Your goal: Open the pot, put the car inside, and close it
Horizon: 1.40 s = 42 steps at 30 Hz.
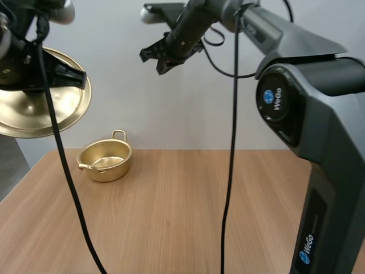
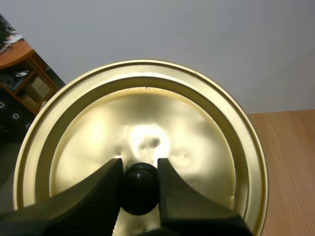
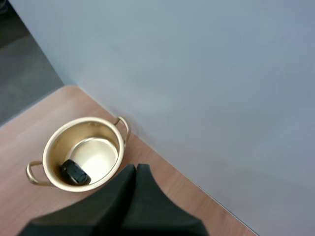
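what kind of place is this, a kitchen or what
Probably a robot test bench, not a kitchen: a wooden table, one small pot, and its lid held up by the left gripper.

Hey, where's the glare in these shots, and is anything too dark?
Left wrist view: a bright glare patch on the lid beside its black knob, which the left gripper pinches. Right wrist view: the car inside the pot is a dark shape, details lost. High view: the lid shines softly.
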Each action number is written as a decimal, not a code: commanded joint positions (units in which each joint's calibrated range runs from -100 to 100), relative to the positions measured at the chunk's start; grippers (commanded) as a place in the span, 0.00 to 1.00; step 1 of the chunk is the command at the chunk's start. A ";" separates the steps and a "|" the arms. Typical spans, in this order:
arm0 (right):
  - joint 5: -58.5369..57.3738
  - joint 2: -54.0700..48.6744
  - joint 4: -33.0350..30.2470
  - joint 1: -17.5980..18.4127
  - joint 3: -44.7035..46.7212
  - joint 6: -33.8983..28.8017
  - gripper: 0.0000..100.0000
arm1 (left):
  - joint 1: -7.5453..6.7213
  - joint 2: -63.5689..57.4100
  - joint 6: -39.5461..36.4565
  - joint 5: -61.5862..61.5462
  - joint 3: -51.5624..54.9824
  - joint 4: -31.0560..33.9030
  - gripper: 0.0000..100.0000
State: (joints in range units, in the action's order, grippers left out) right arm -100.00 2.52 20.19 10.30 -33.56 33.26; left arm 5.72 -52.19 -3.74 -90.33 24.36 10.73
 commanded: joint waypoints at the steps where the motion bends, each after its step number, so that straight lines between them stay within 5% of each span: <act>1: 0.00 -5.39 7.12 -6.64 0.08 -0.01 0.00 | 0.04 2.69 -0.25 11.54 9.31 -2.14 0.00; 10: 0.00 -17.92 9.14 -13.04 3.62 -0.91 0.00 | 0.04 14.79 -0.25 31.15 12.98 -6.61 0.00; 18: 0.00 -28.33 9.14 -13.13 12.08 -6.19 0.00 | 0.04 25.94 -0.25 42.73 12.98 -6.61 0.00; 28: 0.00 -39.68 9.52 -13.13 27.36 -5.26 0.00 | 0.04 37.11 -0.25 58.89 12.98 -6.61 0.00; 42: 0.00 -52.44 10.21 -13.13 29.83 -5.26 0.00 | 0.04 48.94 -0.25 64.97 9.83 -6.81 0.00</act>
State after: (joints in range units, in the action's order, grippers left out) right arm -99.97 -49.35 30.54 -2.84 -3.78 28.03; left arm 5.72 -3.56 -4.02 -25.26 34.25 3.97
